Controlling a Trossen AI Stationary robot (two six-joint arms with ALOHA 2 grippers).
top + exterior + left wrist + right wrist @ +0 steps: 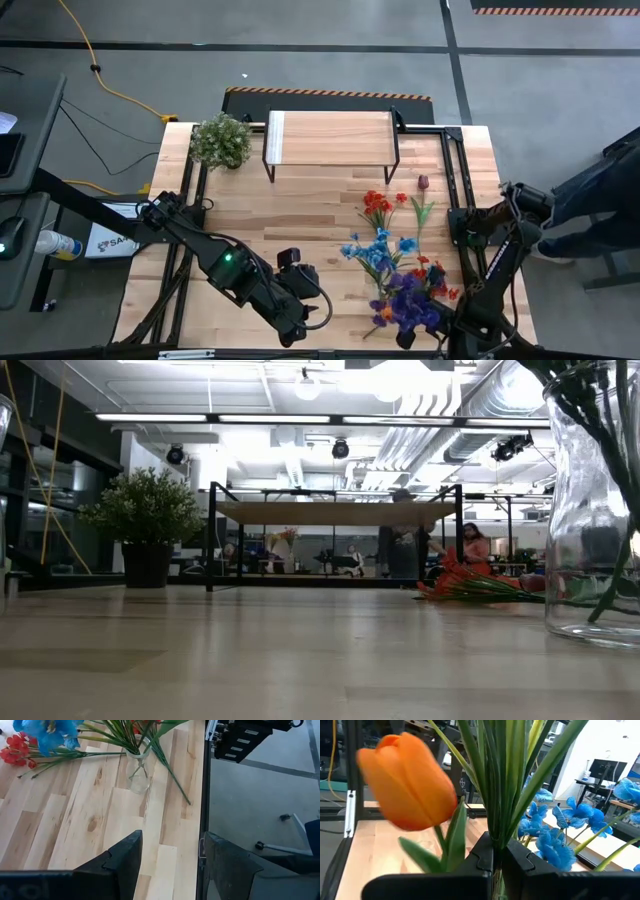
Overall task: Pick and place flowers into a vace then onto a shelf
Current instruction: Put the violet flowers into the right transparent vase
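The right gripper is clamped on flower stems above the vase. The left gripper is held well above the table, jaws apart, empty.

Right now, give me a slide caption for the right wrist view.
Right gripper shut on green flower stems, orange tulip close beside, blue blooms behind.

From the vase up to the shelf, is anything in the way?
Yes. Loose flowers lie on the table between the glass vase near the front edge and the shelf at the back. The potted plant stands left of the shelf, off that line.
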